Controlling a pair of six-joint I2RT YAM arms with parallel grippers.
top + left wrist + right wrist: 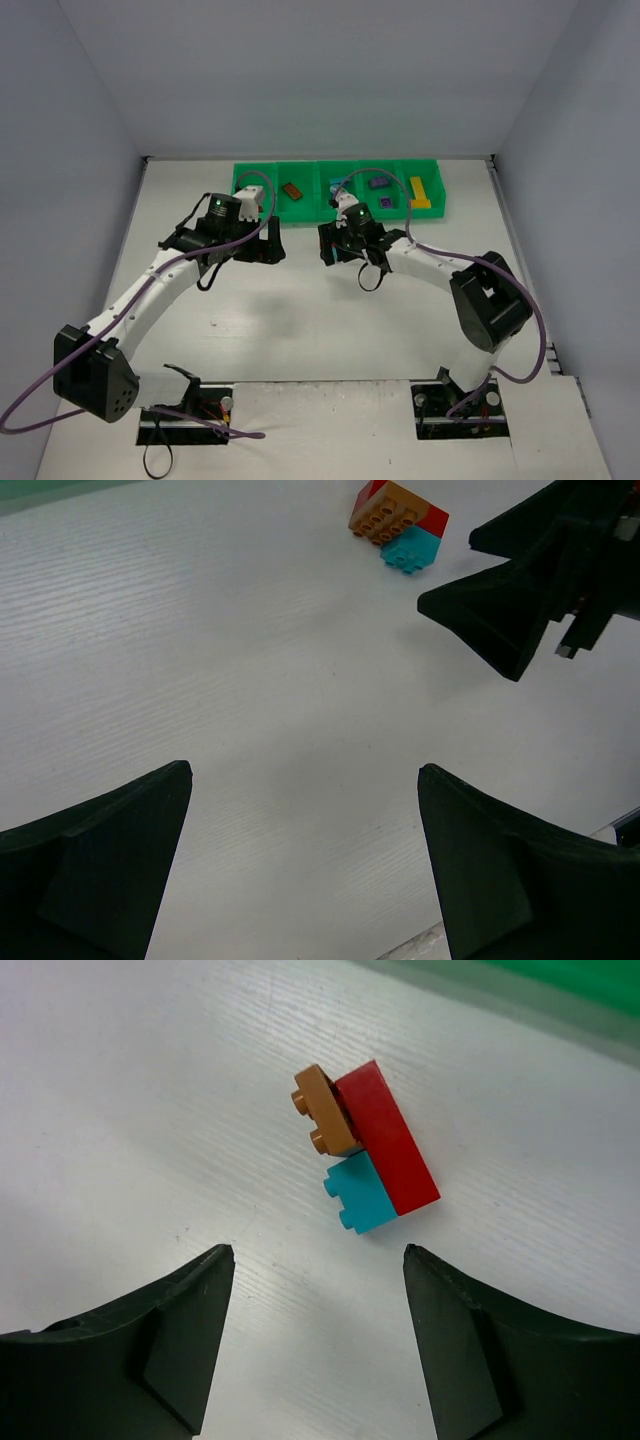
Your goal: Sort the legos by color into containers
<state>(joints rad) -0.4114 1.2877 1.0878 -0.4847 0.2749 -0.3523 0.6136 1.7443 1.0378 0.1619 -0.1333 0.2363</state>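
A joined cluster of a red (385, 1150), a brown (322, 1112) and a cyan lego (362, 1192) lies on the white table just ahead of my open, empty right gripper (318, 1260). The cluster also shows in the left wrist view (398, 525), far ahead of my open, empty left gripper (305, 770). In the top view the grippers face each other, left (268, 250) and right (330, 248), just in front of the green tray (300, 218); the cluster is partly hidden there. The tray holds a brown brick (291, 190), a cyan one (333, 185), purple ones (377, 183) and a yellow one (420, 192).
My right gripper's black fingers (510, 610) show at the upper right of the left wrist view. The tray's edge (560, 985) runs across the top right of the right wrist view. Grey walls enclose the table on three sides.
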